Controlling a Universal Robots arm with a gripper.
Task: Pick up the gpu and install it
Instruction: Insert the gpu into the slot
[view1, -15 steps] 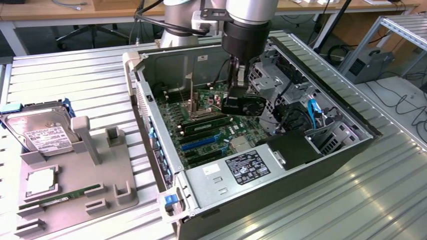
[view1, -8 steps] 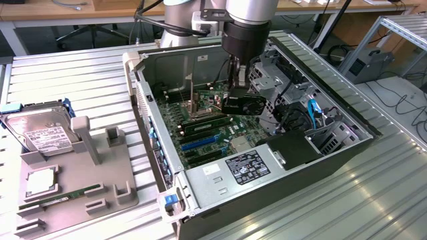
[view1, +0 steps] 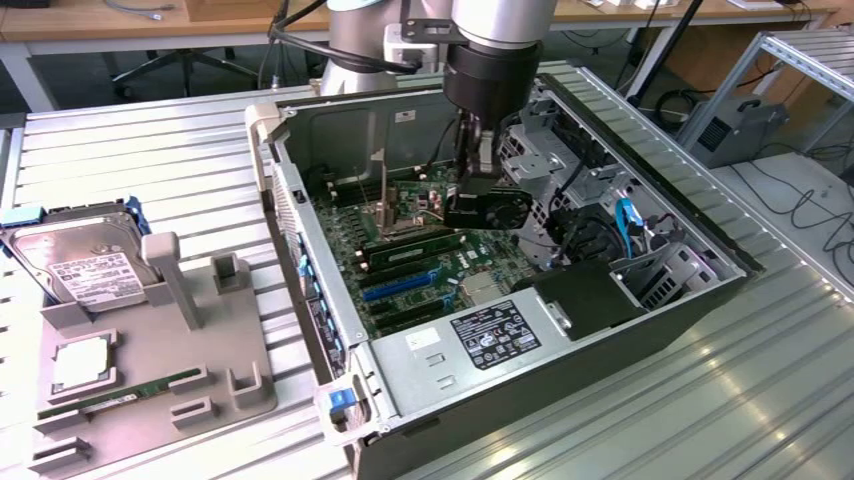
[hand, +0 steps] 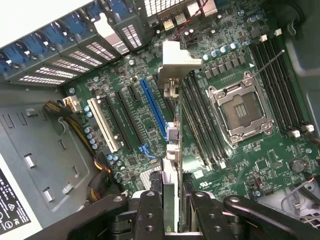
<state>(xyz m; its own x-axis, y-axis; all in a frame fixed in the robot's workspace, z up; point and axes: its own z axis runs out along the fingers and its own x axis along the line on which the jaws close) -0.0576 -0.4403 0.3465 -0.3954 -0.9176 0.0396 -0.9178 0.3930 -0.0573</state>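
Tower case (view1: 641, 330), lying on its side with the panel off, takes up the middle of what we see, resting on a ribbed metal table (view1: 160, 150). To the exterior view's left sits a grey holder (view1: 147, 390) with a hard drive (view1: 80, 262), a chip (view1: 83, 362) and a green memory stick (view1: 127, 392) in its pockets. Inside the case lies the green motherboard (hand: 260, 160), with its bare CPU socket (hand: 242, 111), rows of memory slots (hand: 200, 120), and a blue slot (hand: 152, 107) beside black and white ones. The arm (view1: 497, 40) reaches straight down into the case. In the wrist view we see the gripper (hand: 172, 205) clenched on the gpu (hand: 172, 165), which hangs edge-on between the fingers (hand: 150, 212), its silver bracket (hand: 175, 62) at the far end near the rear openings of the case. The card sits just beside the blue slot, between it and the memory slots; we cannot tell whether its edge touches the board. We judge the main risk to be misalignment: if the card comes down tilted or off the slot, its edge could strike the board or nearby memory slots, or the bracket could catch on the rear wall and twist the card in the grip.
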